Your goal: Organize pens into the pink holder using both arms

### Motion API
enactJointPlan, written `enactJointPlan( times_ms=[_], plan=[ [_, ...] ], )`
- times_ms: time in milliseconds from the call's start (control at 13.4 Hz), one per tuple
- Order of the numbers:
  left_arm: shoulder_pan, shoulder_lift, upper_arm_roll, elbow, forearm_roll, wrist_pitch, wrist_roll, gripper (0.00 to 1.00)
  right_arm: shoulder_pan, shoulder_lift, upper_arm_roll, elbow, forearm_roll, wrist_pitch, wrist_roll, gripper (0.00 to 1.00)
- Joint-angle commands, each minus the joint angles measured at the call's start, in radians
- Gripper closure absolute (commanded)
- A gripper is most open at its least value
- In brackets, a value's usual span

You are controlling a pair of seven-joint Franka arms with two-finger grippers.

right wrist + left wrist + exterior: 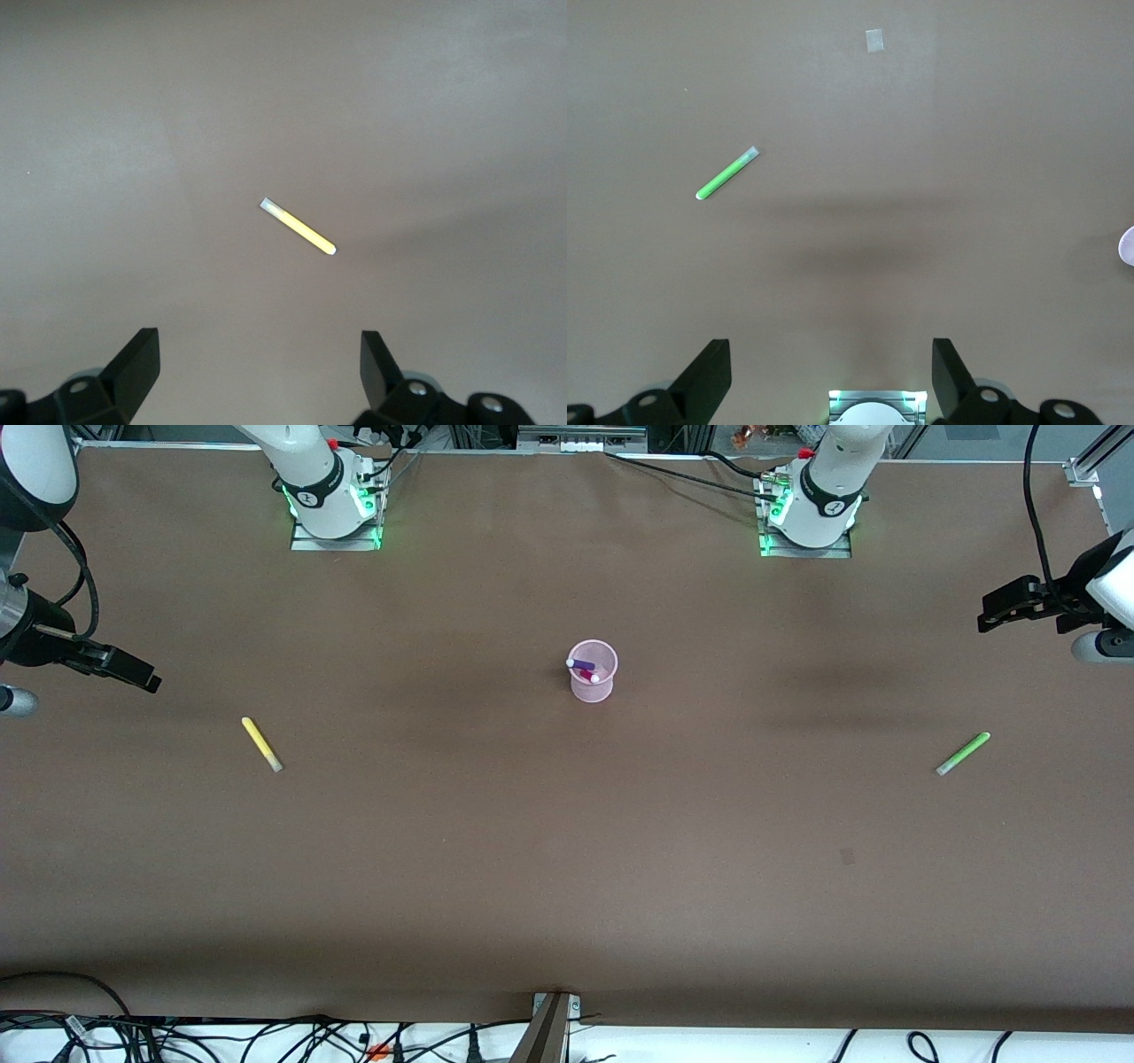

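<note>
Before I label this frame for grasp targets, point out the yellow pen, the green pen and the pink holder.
yellow pen (299, 227), right wrist view, mid-barrel.
green pen (727, 173), left wrist view, mid-barrel.
pink holder (592, 691), front view, lower wall.

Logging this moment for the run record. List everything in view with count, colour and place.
Translucent pale-pink plastic cup: one, mid-table, upright.
Dark purple pen: one, inside the cup.
Magenta-pink pen: one, inside the cup.
Slim yellow pen: one, flat on the table toward the right arm's end.
Slim light green pen: one, flat on the table toward the left arm's end.
Brown table: one.
Right gripper: black, fingers open, over the table by the yellow pen.
Left gripper: black, fingers open, over the table by the green pen.
</note>
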Motion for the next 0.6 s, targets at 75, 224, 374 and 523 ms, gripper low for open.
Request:
enactJointPlan(
  times_ms=[75, 224, 374, 523],
  plan=[
    [-0.185, -0.031, 0.177, -0.008, -0.036, 0.005, 0.012, 0.00, -0.004, -0.012, -0.008, -0.009, 0.016, 0.002, -0.019, 0.00],
    [-0.371, -0.034, 0.383, -0.010, -0.082, 0.004, 0.002, 0.00, -0.004, -0.009, -0.016, -0.009, 0.016, 0.003, -0.037, 0.00],
    [-0.585, -0.040, 0.617, -0.014, -0.084, -0.002, 0.003, 0.00, -0.004, -0.009, -0.019, -0.009, 0.016, 0.003, -0.039, 0.00],
    [-0.817, -0.072, 0.863, -0.046, -0.099, -0.011, 0.003, 0.00, -0.004, -0.011, -0.021, -0.009, 0.016, 0.003, -0.039, 0.00]
  ],
)
